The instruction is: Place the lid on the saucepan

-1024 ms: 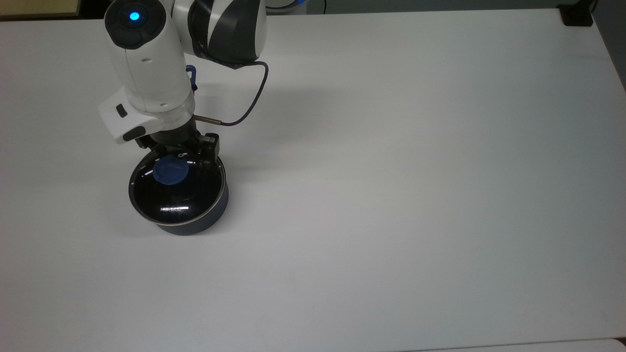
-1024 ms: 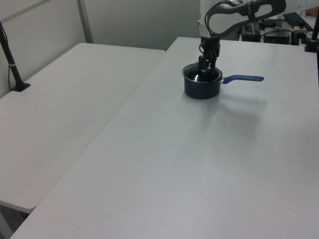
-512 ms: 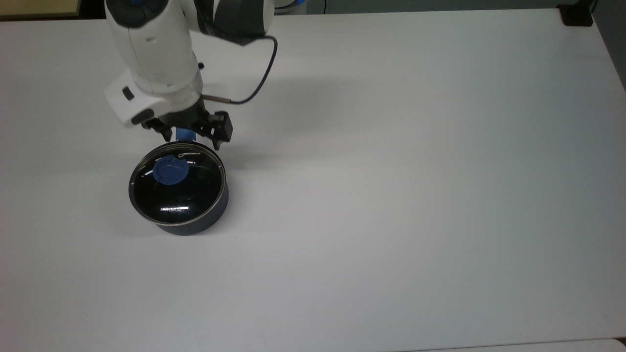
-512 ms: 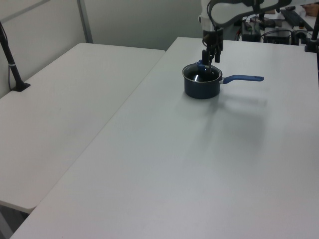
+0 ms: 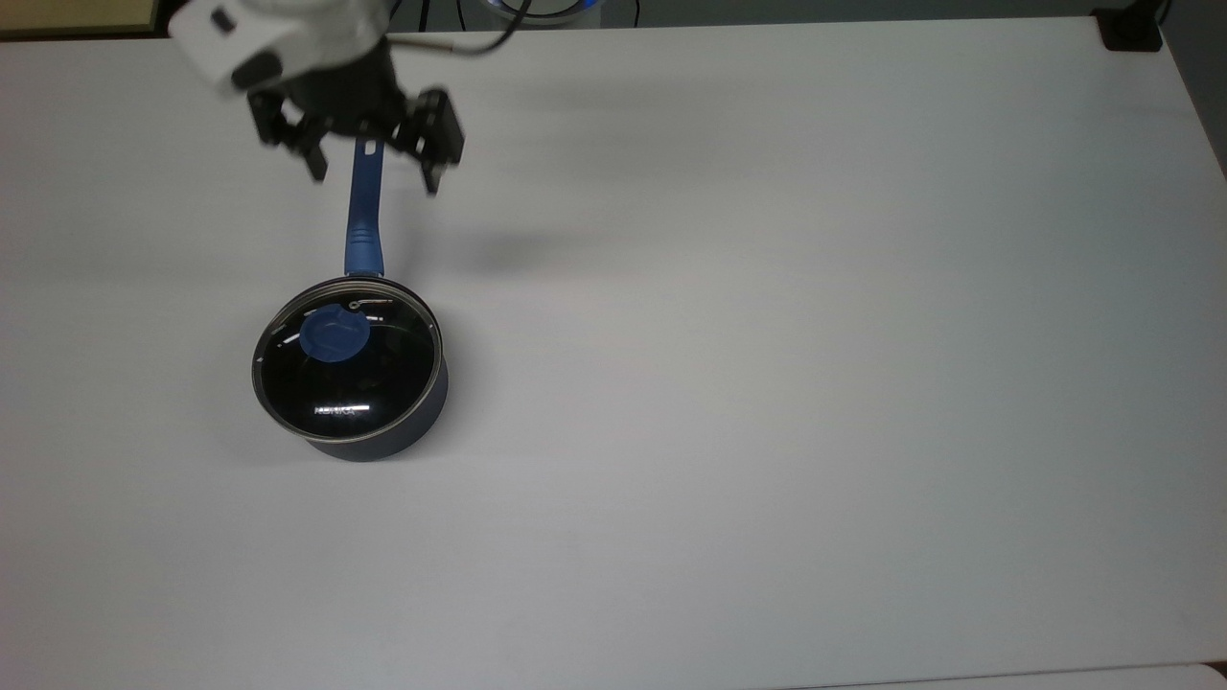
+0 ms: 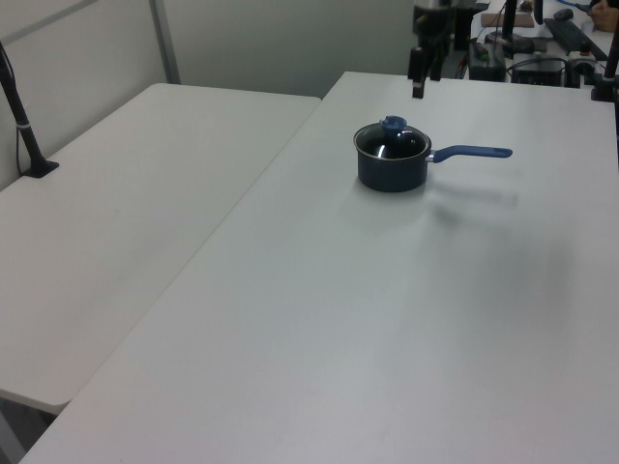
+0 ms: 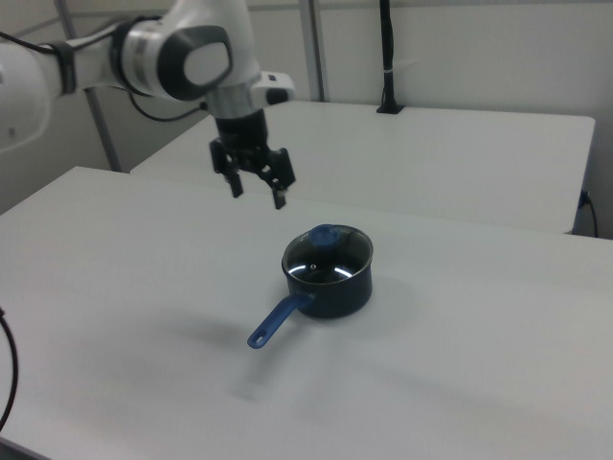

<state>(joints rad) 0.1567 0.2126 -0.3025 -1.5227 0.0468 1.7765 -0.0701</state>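
Lid [image 5: 346, 360] sits flat on top of the saucepan [image 5: 422, 402], below the gripper [image 5: 372, 169] and well apart from it. Its metal rim lines up with the pan's rim all the way round, so the glass covers the black inside like a little window. That is why it looks level in the right view, not tipped to one side. The blue knob [image 5: 335, 335] sticks up in the middle of the glass, and nothing is touching it. The pan's long blue handle [image 5: 364, 216] points straight out from the pot, and in the top view its far end runs under the gripper. The gripper hangs high in the air, above that end of the handle. Its two black fingers [image 7: 281, 196] are spread wide and hold nothing. They are probably spread because the knob no longer needs holding, as the lid rests by its own weight. The pot stands on the white table [image 5: 767, 383], with plain bare table around it. From how things lie, the job looks done: the lid is on and the pan is covered. The arm only needs to keep away so it does not bump the knob or the handle.
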